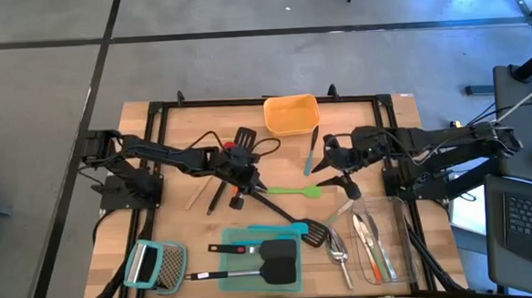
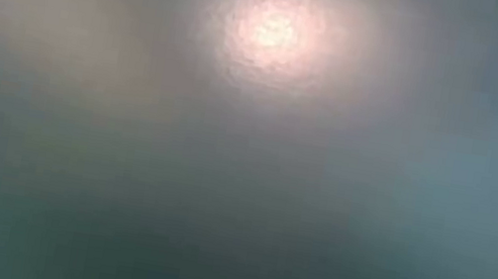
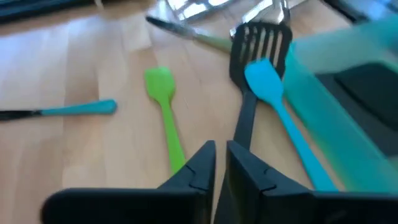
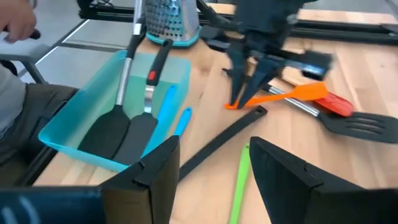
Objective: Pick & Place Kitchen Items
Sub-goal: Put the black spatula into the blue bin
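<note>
- Two black turners [image 1: 276, 261] already lie in the teal tray [image 1: 229, 279], and cutlery sits in the clear bin [image 1: 395, 217].
- Still loose mid-table: a green spatula [image 1: 291, 191], a teal spatula [image 1: 274, 228] and a slotted black turner [image 1: 293, 222].
- Left gripper [image 3: 220, 163] hovers over them, fingers nearly pressed together, holding nothing I can see.
- Right gripper [image 4: 214, 163] hangs spread and empty.
- The low view shows only haze.
</note>
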Tool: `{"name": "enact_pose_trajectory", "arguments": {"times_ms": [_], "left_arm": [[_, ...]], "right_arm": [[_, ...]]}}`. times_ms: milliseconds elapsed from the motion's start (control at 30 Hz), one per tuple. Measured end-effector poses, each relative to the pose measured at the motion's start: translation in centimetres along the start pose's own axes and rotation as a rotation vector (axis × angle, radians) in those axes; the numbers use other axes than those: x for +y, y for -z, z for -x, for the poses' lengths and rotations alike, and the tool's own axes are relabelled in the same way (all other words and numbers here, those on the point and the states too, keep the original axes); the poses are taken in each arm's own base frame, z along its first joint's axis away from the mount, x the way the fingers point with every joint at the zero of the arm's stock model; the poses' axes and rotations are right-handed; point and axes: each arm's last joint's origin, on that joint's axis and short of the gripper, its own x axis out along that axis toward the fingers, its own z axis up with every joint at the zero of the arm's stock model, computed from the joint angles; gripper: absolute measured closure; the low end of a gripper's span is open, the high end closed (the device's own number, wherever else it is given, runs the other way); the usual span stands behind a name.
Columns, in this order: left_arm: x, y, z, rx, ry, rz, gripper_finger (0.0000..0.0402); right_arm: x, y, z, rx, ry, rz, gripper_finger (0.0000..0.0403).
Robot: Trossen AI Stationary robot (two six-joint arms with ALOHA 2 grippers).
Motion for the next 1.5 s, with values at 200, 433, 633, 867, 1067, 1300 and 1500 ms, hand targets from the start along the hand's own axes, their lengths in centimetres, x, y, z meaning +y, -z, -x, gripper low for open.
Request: {"name": "enact_pose_trajectory", "arguments": {"times_ms": [200, 433, 633, 867, 1067, 1300, 1500], "left_arm": [[-0.6, 1.2, -2.2, 0.038, 0.021, -0.084, 0.0274], [-0.4, 2.1, -3.5, 0.015, 0.093, -0.105, 0.0191], [-0.6, 2.8, -4.5, 0.032, 0.115, -0.104, 0.0168], [-0.6, 3.8, -6.1, 0.01, 0.145, -0.099, 0.0168], [-0.5, 4.5, -6.8, 0.018, 0.147, -0.087, 0.0167], [-0.5, 4.6, -7.0, 0.015, 0.136, -0.087, 0.017], [-0.4, 4.8, -7.0, 0.048, 0.104, -0.079, 0.0171]], "right_arm": [[-1.4, 0.0, 0.4, -0.014, 0.053, -0.041, 0.0206], [-2.1, -0.1, 0.6, -0.03, 0.085, -0.069, 0.0206], [-2.1, -0.1, 0.6, -0.027, 0.082, -0.07, 0.0206], [-2.1, -0.1, 0.6, -0.024, 0.082, -0.075, 0.0206], [-2.1, -0.1, 0.6, -0.027, 0.082, -0.074, 0.0206], [-2.1, -0.1, 0.6, -0.028, 0.082, -0.073, 0.0206], [-2.1, -0.1, 0.6, -0.028, 0.082, -0.073, 0.0206]]}}
